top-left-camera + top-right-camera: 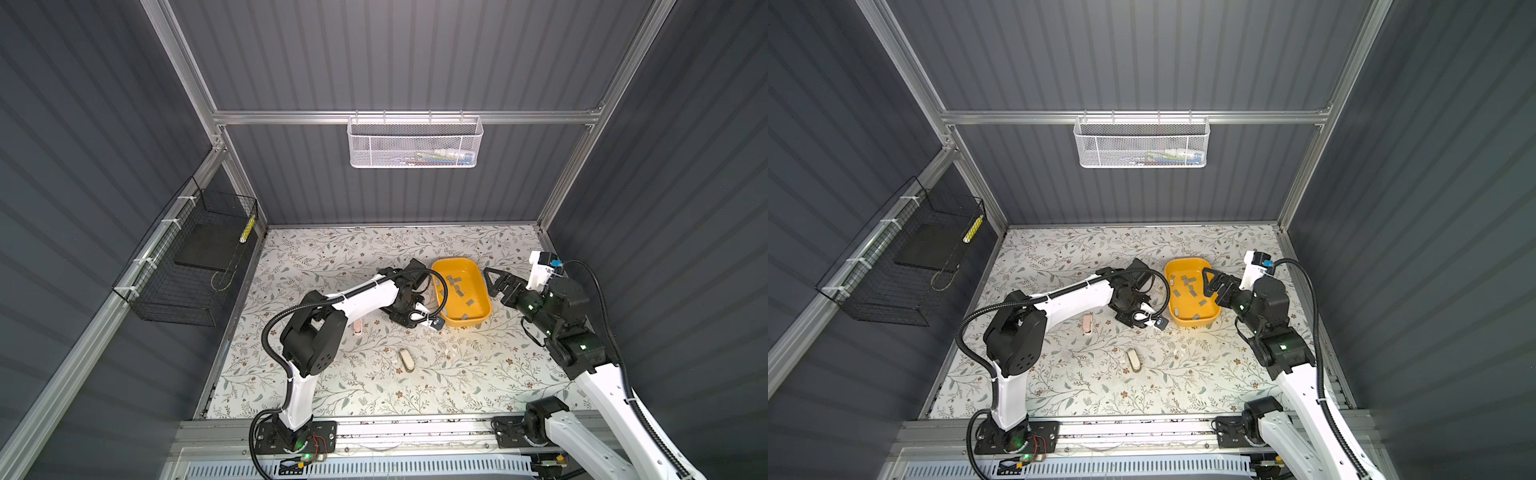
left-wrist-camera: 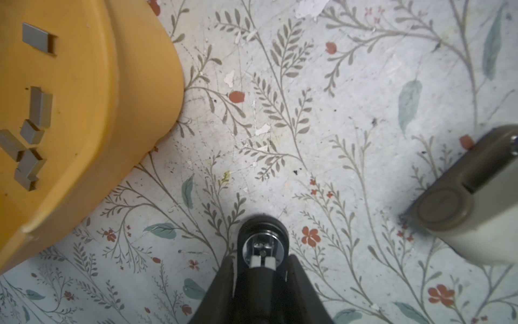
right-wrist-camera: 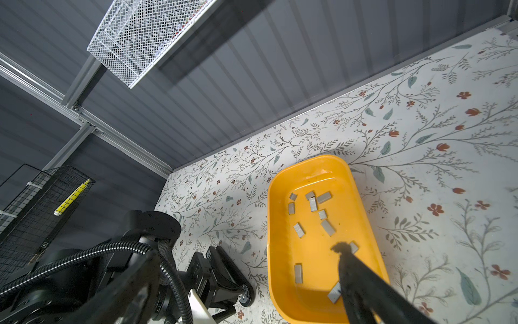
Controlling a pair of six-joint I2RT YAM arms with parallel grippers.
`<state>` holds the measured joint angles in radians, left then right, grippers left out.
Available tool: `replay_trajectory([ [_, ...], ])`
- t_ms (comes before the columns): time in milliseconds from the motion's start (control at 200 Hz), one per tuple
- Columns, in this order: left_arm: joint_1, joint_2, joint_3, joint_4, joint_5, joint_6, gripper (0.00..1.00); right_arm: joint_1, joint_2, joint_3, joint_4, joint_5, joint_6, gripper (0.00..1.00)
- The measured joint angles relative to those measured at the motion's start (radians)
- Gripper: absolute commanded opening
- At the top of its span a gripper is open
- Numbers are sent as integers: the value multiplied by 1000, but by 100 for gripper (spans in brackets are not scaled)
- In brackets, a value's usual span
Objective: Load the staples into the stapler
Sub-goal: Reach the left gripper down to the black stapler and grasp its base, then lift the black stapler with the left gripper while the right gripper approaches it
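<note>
Grey staples (image 3: 327, 227) lie scattered in the yellow tray (image 3: 271, 224), one partly hidden behind a finger of the right gripper (image 1: 491, 282), whose jaws stand wide apart high above the table. Beside the tray, the left gripper (image 2: 260, 259) pinches a black metal-tipped object (image 2: 262, 221) (too cut off to identify).

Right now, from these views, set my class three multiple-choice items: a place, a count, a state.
1. Where do the staples lie? A yellow tray; B white basket; C black wire basket.
2. How many staplers lie on the table? A one; B two; C four.
3. The right gripper is: A open; B shut on a staple; C shut on a stapler.
Key: 1 A, grey strips dot the tray's floor. 2 B, a pink stapler and a beige stapler. 3 A, its fingers stand apart high above the table.
</note>
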<state>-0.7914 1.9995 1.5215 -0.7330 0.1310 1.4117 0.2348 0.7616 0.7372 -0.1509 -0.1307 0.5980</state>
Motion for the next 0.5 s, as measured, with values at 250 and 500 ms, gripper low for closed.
replay_trajectory([
  [250,0,-1,-23,2,-32,1,60,0,0,0,0,0,0,99],
  [500,14,-1,-24,14,-53,-1,52,0,0,0,0,6,0,99],
])
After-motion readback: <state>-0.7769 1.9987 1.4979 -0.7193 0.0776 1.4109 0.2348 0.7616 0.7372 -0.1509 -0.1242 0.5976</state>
